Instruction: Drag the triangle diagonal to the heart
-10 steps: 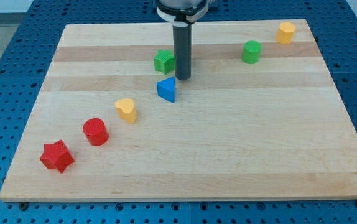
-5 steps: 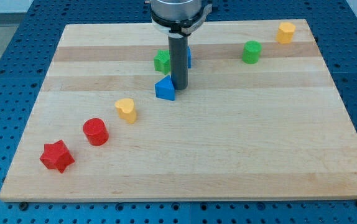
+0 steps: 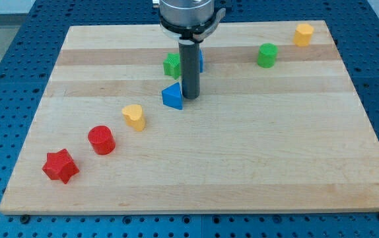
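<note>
A blue triangle (image 3: 172, 96) lies on the wooden board near its middle top. My tip (image 3: 190, 97) stands right against the triangle's right side, touching it. A yellow heart (image 3: 134, 116) lies down and to the left of the triangle, a short gap apart. The rod hides part of another blue block (image 3: 199, 61) behind it.
A green star (image 3: 172, 65) lies just above the triangle, left of the rod. A red cylinder (image 3: 101, 140) and a red star (image 3: 60, 165) continue the diagonal to the lower left. A green cylinder (image 3: 266, 55) and a yellow block (image 3: 302, 34) lie at the top right.
My tip has moved down and slightly left, coming up against the blue triangle's right side. The triangle has slid a little to the left and down. Other blocks have not moved.
</note>
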### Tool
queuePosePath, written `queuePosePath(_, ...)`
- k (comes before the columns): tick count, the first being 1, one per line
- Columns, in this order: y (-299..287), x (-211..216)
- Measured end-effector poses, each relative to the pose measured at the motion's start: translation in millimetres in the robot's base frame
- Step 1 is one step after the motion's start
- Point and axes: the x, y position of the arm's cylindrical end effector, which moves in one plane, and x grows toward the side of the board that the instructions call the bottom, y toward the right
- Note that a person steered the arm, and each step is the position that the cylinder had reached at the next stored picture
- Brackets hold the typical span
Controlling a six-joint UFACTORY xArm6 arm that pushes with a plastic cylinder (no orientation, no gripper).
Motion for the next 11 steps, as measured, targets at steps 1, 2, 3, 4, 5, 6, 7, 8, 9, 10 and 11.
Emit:
queuePosePath(1,1.1,-1.9)
queuePosePath(2,-1.0,-1.9)
queuePosePath(3,-6.1,-1.9)
queuePosePath(4,-15.0,-1.9)
queuePosePath(5,-19.9,-1.0)
queuePosePath(6,-19.9,-0.6)
queuePosePath(7,-19.6,-11.3)
queuePosePath(8,-17.6,-29.2)
queuePosePath(9,-23.1,-31.6)
queuePosePath(10,-46.4,-32.2)
queuePosePath(11,-74.5,-43.0)
